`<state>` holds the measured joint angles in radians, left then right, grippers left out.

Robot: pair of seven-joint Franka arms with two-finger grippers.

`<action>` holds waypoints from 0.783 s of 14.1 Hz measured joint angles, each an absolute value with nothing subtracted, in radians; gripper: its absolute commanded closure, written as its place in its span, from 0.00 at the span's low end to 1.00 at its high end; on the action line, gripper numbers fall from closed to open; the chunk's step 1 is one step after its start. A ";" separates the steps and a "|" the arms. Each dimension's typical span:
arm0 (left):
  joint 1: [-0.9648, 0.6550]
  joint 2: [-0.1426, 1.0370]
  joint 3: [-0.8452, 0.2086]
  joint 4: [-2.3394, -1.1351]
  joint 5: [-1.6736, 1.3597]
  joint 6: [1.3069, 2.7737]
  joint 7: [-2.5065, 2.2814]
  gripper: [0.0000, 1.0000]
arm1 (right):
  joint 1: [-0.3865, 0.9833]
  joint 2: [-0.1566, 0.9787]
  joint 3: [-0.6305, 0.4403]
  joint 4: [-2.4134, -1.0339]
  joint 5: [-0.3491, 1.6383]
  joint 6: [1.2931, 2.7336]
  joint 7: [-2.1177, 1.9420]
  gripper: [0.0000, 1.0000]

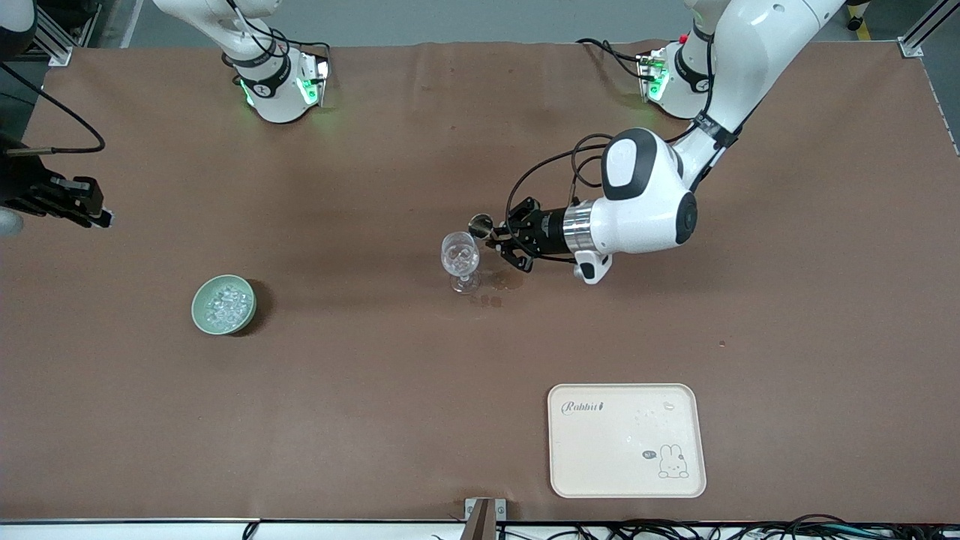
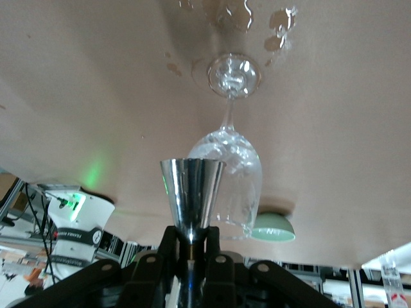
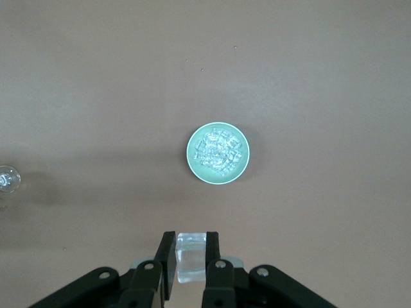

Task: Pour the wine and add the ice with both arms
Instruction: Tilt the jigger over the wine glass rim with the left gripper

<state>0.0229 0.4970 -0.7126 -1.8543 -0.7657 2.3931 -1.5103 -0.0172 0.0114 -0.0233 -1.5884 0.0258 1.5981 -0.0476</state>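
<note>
Meanwhile, left gripper (image 1: 501, 241) holds jigger (image 1: 480, 223) beside glass (image 1: 460, 255)

Left gripper (image 1: 501, 244) jaws closed at mid-table; right gripper (image 3: 191, 263) also closed, raised.

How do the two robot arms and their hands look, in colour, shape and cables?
Both arms are white, rounded and jointed, with dark grey joint caps, a silver wrist ring and green-lit bases. Black cables loop along them. Each hand, the left hand and the right hand, is black with two fingers.
</note>
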 measured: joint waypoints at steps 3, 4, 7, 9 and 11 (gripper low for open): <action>0.012 0.497 -0.713 -1.854 -0.717 2.407 -1.575 0.99 | -0.017 0.011 -0.023 -1.588 0.026 1.598 -0.048 0.95; 0.010 0.497 -0.713 -1.854 -0.714 2.419 -1.587 0.99 | -0.017 0.011 -0.023 -1.588 0.026 1.598 -0.048 0.95; 0.004 0.497 -0.712 -1.854 -0.714 2.461 -1.621 0.99 | -0.017 0.011 -0.023 -1.588 0.026 1.598 -0.048 0.95; 0.001 0.497 -0.711 -1.855 -0.714 2.484 -1.638 0.99 | -0.017 0.011 -0.023 -1.588 0.026 1.597 -0.048 0.95; -0.006 0.498 -0.709 -1.855 -0.711 2.491 -1.645 0.99 | -0.017 0.011 -0.023 -1.588 0.026 1.597 -0.048 0.95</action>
